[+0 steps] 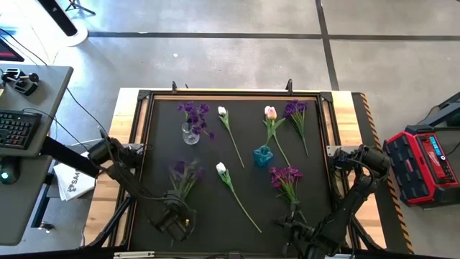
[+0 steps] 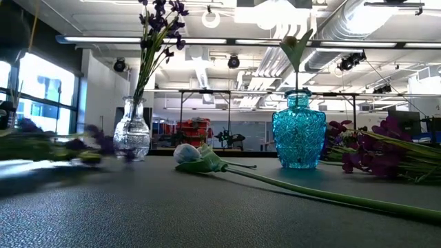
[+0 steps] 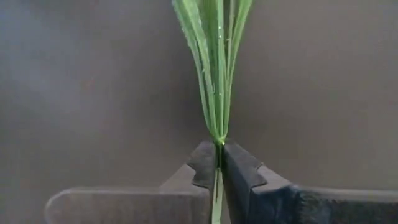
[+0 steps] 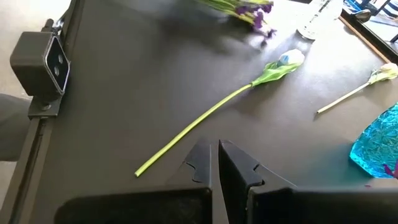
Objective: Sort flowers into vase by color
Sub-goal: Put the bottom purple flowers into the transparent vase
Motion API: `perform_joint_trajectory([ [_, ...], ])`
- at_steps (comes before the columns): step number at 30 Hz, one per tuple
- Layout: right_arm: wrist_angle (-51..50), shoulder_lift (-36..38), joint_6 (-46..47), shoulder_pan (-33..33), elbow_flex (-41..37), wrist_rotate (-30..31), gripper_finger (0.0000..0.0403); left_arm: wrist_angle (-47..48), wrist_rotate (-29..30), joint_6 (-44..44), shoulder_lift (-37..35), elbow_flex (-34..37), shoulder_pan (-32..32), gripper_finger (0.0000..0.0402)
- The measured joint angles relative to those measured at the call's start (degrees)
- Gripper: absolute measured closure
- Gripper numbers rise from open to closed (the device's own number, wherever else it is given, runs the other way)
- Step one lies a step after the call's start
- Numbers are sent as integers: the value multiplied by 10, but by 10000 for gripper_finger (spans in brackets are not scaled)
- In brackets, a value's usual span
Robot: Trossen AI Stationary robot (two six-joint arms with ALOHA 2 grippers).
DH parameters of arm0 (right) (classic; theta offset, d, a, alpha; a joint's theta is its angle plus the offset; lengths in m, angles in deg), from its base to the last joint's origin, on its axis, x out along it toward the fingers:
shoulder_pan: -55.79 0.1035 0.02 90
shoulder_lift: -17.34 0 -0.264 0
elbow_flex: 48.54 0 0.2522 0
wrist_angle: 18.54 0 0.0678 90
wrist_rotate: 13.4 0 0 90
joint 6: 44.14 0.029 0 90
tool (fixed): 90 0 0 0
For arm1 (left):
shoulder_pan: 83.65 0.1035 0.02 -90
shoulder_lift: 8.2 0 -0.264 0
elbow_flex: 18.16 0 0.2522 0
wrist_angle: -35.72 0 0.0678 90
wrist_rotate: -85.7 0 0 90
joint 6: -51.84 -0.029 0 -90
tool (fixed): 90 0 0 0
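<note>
My left gripper sits near the table's near-left edge, shut on a purple sprig whose blossoms point toward the far side; the sprig shows blurred in the low view. A clear vase holds one purple sprig. A blue vase holds a pink tulip. Two white tulips and two more purple sprigs lie flat on the mat. My right gripper waits shut at the near edge, by the stem end of the nearer white tulip. My left gripper pinches the purple sprig's thin green stem just below where its leaves fan out, between the two fingertips. The fingers lie along the stem, coming from the table's near side. Whether the sprig rests on the mat or is lifted does not show plainly.
The black mat is framed by a wooden table edge. A camera mount stands on the near rail. A red toolbox and a keyboard desk stand off the table. The farther white tulip lies between the two vases.
</note>
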Motion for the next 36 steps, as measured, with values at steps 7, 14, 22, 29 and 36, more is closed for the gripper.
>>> perform_joint_trajectory([
  [7, 29, 0, -1, 0, 0, -39, 403, -8, 137, -108, -34, 0, -58, 399],
  [14, 90, 0, -15, -30, 0, -41, 403, -15, 93, -174, -34, 42, -67, 401],
  [22, 198, 0, -122, -110, 1, -149, 403, -12, 87, -219, -34, 101, -12, 386],
  [29, 243, 0, -184, -149, 1, -201, 403, -12, 86, -304, -34, 101, 12, 296],
  [36, 254, 0, -183, -130, 1, -197, 403, -17, 98, -276, -33, 101, 12, 204],
])
